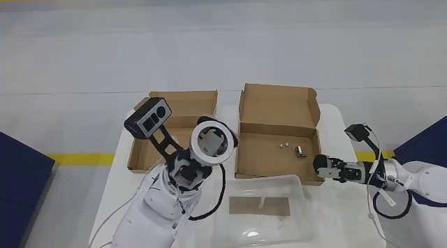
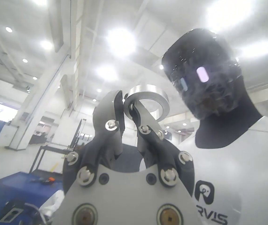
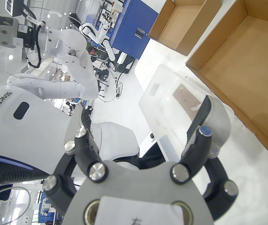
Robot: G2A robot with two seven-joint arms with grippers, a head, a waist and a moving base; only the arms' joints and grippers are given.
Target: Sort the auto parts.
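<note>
My left gripper [image 2: 127, 106] points upward and is shut on the rim of a shiny metal ring [image 2: 148, 100]. In the top view that ring [image 1: 211, 142] is held high above the table, between the two cardboard boxes. My right gripper [image 3: 144, 111] is open with nothing between its fingers. It hovers at the front right corner of the right cardboard box [image 1: 272, 157], beside the clear plastic bin [image 3: 169, 87]. A small metal part [image 1: 299, 151] and two tiny pieces [image 1: 283, 145] lie in the right box.
The left cardboard box [image 1: 143, 157] stands open behind my left arm. The clear bin [image 1: 302, 192] at the table's front holds a brown card [image 1: 260, 206]. Both box lids stand up at the back. A blue cabinet [image 3: 134, 31] stands off the table's left side.
</note>
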